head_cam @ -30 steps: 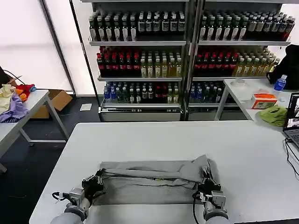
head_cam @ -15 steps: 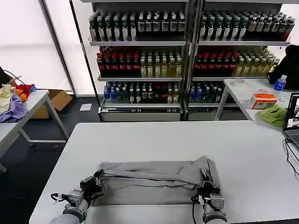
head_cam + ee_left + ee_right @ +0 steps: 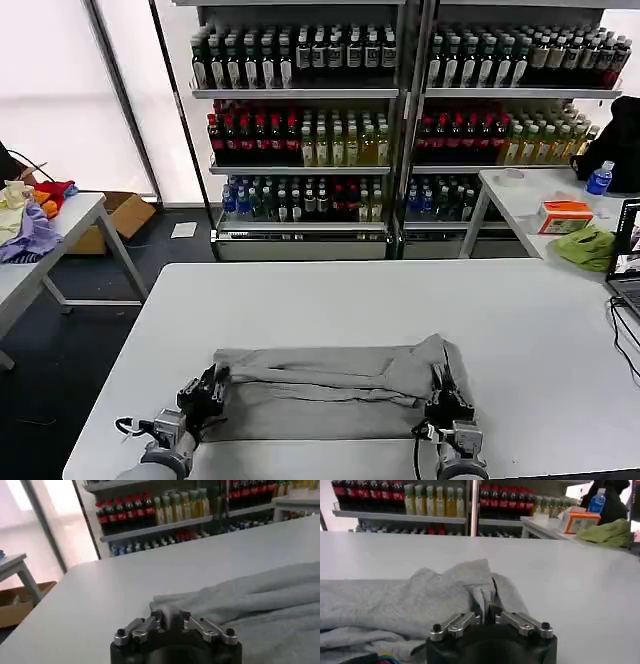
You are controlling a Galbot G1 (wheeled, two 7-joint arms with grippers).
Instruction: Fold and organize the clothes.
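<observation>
Both arms run off the bottom edge of the head view, so we see little beyond the left gripper [image 3: 207, 391] and right gripper [image 3: 447, 403] at the lower left and lower right. The fold of the grey shirt [image 3: 330, 385] hides its chest print and any collar from us. In the left wrist view, cloth [image 3: 235, 605] lies beyond and to the right of the fingertips [image 3: 159, 616] at the bottom centre, leaving their tips in view. In the right wrist view, the gripper's coloured wires at the bottom left are cut by the edge. At the head view's far right, a laptop [image 3: 629, 262] is clipped by the frame.
</observation>
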